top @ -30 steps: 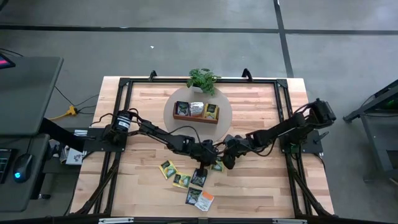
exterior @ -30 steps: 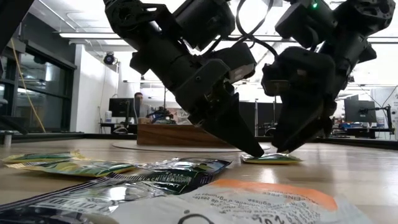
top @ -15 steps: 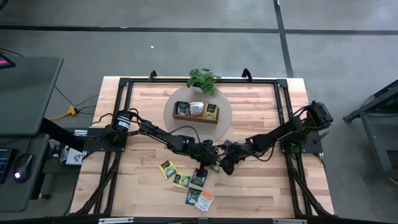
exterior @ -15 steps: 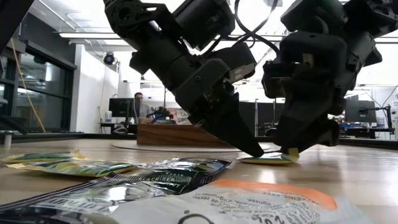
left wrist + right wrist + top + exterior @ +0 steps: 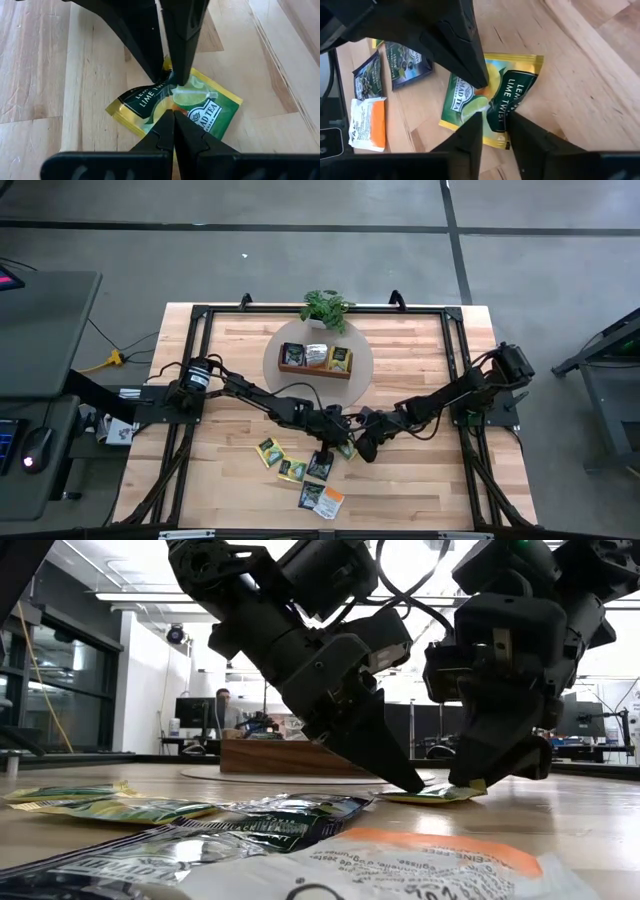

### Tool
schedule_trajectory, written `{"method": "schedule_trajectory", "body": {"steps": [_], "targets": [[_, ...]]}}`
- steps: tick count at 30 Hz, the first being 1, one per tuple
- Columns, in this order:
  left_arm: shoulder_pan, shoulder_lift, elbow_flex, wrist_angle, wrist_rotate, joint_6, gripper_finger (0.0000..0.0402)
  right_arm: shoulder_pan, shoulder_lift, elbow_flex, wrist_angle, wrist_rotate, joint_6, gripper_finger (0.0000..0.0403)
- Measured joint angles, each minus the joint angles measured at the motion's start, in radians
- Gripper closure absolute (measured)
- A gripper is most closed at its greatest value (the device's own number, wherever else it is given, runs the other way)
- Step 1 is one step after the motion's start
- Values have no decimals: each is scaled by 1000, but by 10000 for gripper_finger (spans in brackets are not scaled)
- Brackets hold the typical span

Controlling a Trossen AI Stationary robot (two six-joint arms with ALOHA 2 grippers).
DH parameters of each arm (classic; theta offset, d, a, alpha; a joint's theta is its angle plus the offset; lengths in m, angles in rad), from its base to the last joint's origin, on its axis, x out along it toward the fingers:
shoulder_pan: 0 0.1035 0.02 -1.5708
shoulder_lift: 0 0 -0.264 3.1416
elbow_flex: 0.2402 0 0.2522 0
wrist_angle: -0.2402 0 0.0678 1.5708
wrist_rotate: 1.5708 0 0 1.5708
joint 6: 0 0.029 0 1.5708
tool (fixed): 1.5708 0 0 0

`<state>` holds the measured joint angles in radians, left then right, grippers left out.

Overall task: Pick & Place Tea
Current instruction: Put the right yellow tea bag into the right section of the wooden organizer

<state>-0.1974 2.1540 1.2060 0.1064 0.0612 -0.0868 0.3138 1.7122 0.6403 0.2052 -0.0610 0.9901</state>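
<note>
**A:** On the tabletop [image 5: 420,360], seen from above, where is the work going on?

**B:** Near the middle. The left pincer [image 5: 343,442] and the right pincer [image 5: 357,448] are meeting over one yellow-green sachet [image 5: 347,448]. The other sachets [image 5: 300,475] are lying close by, toward the front, and the wooden tray [image 5: 316,370] is waiting further back, with some tea already inside.

**A:** And from the low view?

**B:** The left pincer [image 5: 405,778], pressed together, is pushing its point down on the sachet [image 5: 430,796]. The right pincer [image 5: 478,780] is closing around the far edge, down at the wood.

**A:** What is the left wrist view showing?

**B:** Its closed tips are resting on the sachet [image 5: 175,107], and the right pincer [image 5: 169,80] is touching the opposite side.

**A:** And the right wrist view?

**B:** The right fingers [image 5: 470,137] are standing on both sides of the sachet's [image 5: 490,95] near edge, half spread, narrowing I think; I cannot yet call it a firm pinch.

**A:** So how to do it well?

**B:** In my opinion, the left should be holding the sachet flat only until the right is squeezing the edge fully, then releasing, so that the lift is not tearing or dragging it.
</note>
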Motion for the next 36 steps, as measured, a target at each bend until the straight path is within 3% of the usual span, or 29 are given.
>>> {"method": "schedule_trajectory", "body": {"steps": [10,25,36], "targets": [[0,0,0,1,-1,-11,401,1,1,0,-20,8,-47,399],[1,-45,-4,-7,-6,-49,401,2,0,0,-47,45,-80,402],[1,-126,-11,-150,-57,-15,401,2,0,0,-54,50,-102,403]]}}
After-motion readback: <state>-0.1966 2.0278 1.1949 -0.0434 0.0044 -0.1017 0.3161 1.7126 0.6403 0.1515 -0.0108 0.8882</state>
